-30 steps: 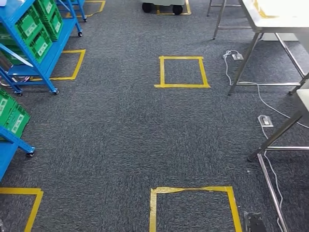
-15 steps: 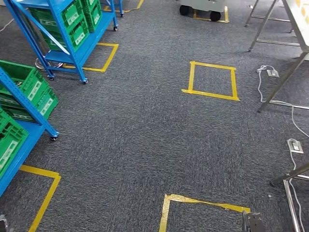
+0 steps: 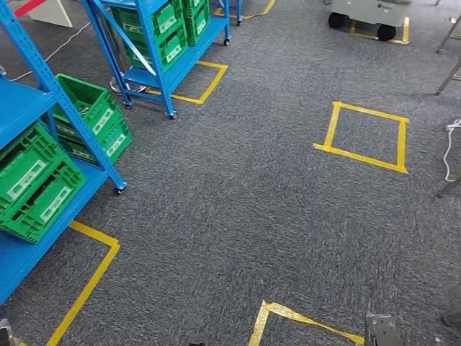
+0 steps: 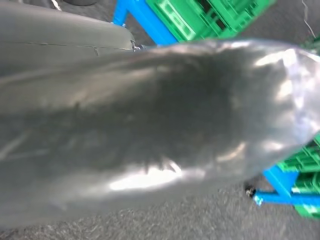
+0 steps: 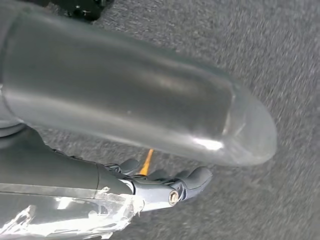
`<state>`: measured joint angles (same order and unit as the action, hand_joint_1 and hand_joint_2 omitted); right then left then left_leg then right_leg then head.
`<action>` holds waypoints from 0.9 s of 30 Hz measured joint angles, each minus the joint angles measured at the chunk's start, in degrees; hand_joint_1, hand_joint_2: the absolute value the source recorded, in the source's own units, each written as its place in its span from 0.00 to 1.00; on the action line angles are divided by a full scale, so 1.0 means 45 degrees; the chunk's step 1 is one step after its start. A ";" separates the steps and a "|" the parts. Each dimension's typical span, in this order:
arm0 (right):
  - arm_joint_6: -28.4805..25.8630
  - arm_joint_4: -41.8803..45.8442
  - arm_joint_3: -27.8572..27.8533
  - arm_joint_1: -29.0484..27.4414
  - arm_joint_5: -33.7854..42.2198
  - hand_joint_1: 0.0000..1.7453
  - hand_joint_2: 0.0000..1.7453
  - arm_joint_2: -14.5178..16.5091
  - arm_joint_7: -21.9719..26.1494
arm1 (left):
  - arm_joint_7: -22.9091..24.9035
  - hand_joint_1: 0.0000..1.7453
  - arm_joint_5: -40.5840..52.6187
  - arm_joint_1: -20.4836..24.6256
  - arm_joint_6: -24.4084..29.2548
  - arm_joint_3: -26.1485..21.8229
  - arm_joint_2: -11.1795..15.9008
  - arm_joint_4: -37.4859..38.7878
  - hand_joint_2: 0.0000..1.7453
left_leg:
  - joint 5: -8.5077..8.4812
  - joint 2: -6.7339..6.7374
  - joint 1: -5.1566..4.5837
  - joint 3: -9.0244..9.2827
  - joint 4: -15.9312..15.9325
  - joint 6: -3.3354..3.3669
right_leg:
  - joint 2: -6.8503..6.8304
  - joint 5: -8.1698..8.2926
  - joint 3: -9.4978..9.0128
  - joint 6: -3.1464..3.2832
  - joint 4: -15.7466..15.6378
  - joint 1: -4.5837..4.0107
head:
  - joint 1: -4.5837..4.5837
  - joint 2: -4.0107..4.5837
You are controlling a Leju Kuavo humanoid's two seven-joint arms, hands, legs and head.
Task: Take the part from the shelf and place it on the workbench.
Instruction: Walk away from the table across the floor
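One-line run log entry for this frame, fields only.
phase: turning left toward shelves | blue metal shelf racks with green plastic crates ahead-left | right hand empty, fingers apart | left hand: state unclear | part: not picked

A blurred silver cover (image 4: pixel 151 130) is hiding the left hand and most of the blue shelf (image 4: pixel 143 20); green crates (image 3: pixel 32 184) on it are running off-frame.

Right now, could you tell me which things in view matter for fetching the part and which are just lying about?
For the job:
- blue shelf
- green crates

Lying about:
- yellow floor tape squares
- wheeled cart
- white cable
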<state>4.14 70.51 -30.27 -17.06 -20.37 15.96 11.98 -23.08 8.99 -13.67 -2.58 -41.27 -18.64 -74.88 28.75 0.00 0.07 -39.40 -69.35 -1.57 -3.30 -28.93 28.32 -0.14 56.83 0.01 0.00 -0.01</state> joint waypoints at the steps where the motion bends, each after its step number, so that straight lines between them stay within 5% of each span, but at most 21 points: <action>1: 0.0000 0.0000 0.0003 0.0003 0.0000 0.00 0.00 0.0000 0.0001 | -0.0010 0.00 0.0001 0.0004 0.0000 -0.0013 0.0000 0.0007 0.00 | -0.0518 0.0297 -0.0012 0.0415 0.0896 0.0020 | -0.0159 -0.0105 -0.0102 -0.0043 -0.0002 -0.0011 | 0.0001 0.0001; 4: -0.0019 0.0000 0.0002 0.0014 0.0029 0.00 0.00 0.0000 0.0006 | -0.0059 0.00 0.0027 0.0090 0.0011 -0.0021 0.0004 0.0019 0.00 | -0.1027 0.0984 -0.0127 0.1236 0.2585 0.0194 | -0.0588 -0.0434 -0.0312 -0.0223 0.0032 -0.0146 | 0.0021 0.0002; 6: -0.0047 0.0007 0.0035 0.0054 0.0086 0.00 0.00 0.0000 -0.0007 | -0.0104 0.00 0.0070 0.0131 0.0068 -0.0053 0.0006 0.0023 0.00 | -0.0943 0.0735 -0.0153 0.1245 0.2637 0.0352 | -0.0835 -0.0540 -0.0476 -0.0324 -0.0019 -0.0162 | 0.0067 0.0001; 9: -0.0098 0.0021 0.0109 0.0081 0.0174 0.00 0.00 0.0000 -0.0038 | -0.0141 0.00 0.0129 0.0170 0.0180 -0.0120 -0.0004 0.0025 0.00 | -0.0913 0.0285 -0.0060 0.1300 0.2697 0.0561 | 0.0049 -0.1133 -0.0223 -0.0505 0.0813 -0.0051 | 0.0139 0.0000; 10: -0.0113 0.0018 0.0125 0.0058 0.0197 0.00 0.00 0.0000 -0.0050 | -0.0148 0.00 0.0146 0.0194 0.0198 -0.0126 -0.0005 0.0028 0.00 | -0.0894 0.0140 -0.0040 0.1319 0.2700 0.0614 | 0.0451 -0.1517 0.0210 -0.0540 0.1630 -0.0022 | 0.0177 0.0000; 12: -0.0140 0.0016 0.0141 -0.0002 0.0234 0.00 0.00 -0.0002 -0.0077 | -0.0157 0.00 0.0191 0.0229 0.0194 -0.0130 -0.0003 0.0033 0.00 | -0.0854 -0.0194 -0.0030 0.1352 0.2700 0.0673 | 0.0690 -0.2117 0.1291 -0.0577 0.3448 0.0003 | 0.0217 -0.0001; 14: -0.0166 0.0015 0.0148 -0.0047 0.0256 0.00 0.00 -0.0005 -0.0098 | -0.0160 0.00 0.0250 0.0227 0.0150 -0.0145 -0.0004 0.0042 0.00 | -0.0800 -0.0577 -0.0021 0.1436 0.2698 0.0670 | 0.0725 -0.1769 0.1858 -0.0577 0.3881 0.0011 | 0.0231 -0.0001; 16: -0.0197 0.0015 0.0166 -0.0065 0.0273 0.00 0.00 -0.0007 -0.0115 | -0.0168 0.00 0.0301 0.0226 0.0092 -0.0159 -0.0005 0.0053 0.00 | -0.0726 -0.0954 0.0010 0.1571 0.2698 0.0601 | 0.0968 -0.0595 0.1480 -0.0565 0.2430 0.0054 | 0.0233 0.0001; 18: -0.0217 0.0012 0.0188 -0.0064 0.0289 0.00 0.00 -0.0010 -0.0129 | -0.0172 0.00 0.0335 0.0241 0.0050 -0.0169 0.0002 0.0057 0.00 | -0.0657 -0.1277 0.0009 0.1640 0.2672 0.0471 | 0.1531 0.0138 0.0922 -0.0556 0.0893 0.0127 | 0.0238 0.0002; 20: -0.0226 0.0012 0.0219 -0.0066 0.0296 0.00 0.00 -0.0010 -0.0138 | -0.0176 0.00 0.0355 0.0250 0.0032 -0.0200 0.0011 0.0058 0.00 | -0.0658 -0.1552 0.0019 0.1600 0.2705 0.0319 | 0.1733 0.0195 0.0712 -0.0463 0.0445 0.0129 | 0.0237 0.0002; 22: -0.0234 0.0017 0.0251 -0.0059 0.0296 0.00 0.00 -0.0013 -0.0145 | -0.0178 0.00 0.0359 0.0241 0.0029 -0.0254 0.0019 0.0063 0.00 | -0.0679 -0.1702 0.0062 0.1560 0.2753 0.0179 | 0.1449 0.0225 0.0618 -0.0285 0.0397 0.0114 | 0.0233 0.0001; 24: -0.0244 0.0020 0.0266 -0.0056 0.0299 0.00 0.00 -0.0023 -0.0141 | -0.0182 0.00 0.0359 0.0267 0.0029 -0.0284 0.0029 0.0070 0.00 | -0.0351 -0.1198 0.0034 0.1301 0.2220 0.0072 | 0.1157 0.0239 0.0522 -0.0116 0.0312 0.0128 | 0.0150 0.0001; 27: -0.0244 0.0019 0.0264 -0.0126 0.0304 0.00 0.00 -0.0033 -0.0142 | -0.0186 0.00 0.0362 0.0324 0.0011 -0.0279 0.0036 0.0083 0.00 | 0.0745 -0.0253 -0.0004 0.0001 -0.0242 -0.0014 | 0.0633 0.0123 0.0391 0.0040 0.0269 0.0060 | 0.0059 0.0000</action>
<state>3.04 70.60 -29.09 -17.63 -19.00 15.81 11.34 -23.91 10.62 -12.21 -2.53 -42.53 -18.47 -74.50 32.10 -1.13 0.05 -39.39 -70.44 -1.63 -0.46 -28.38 30.08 0.04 58.04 0.28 0.27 -0.01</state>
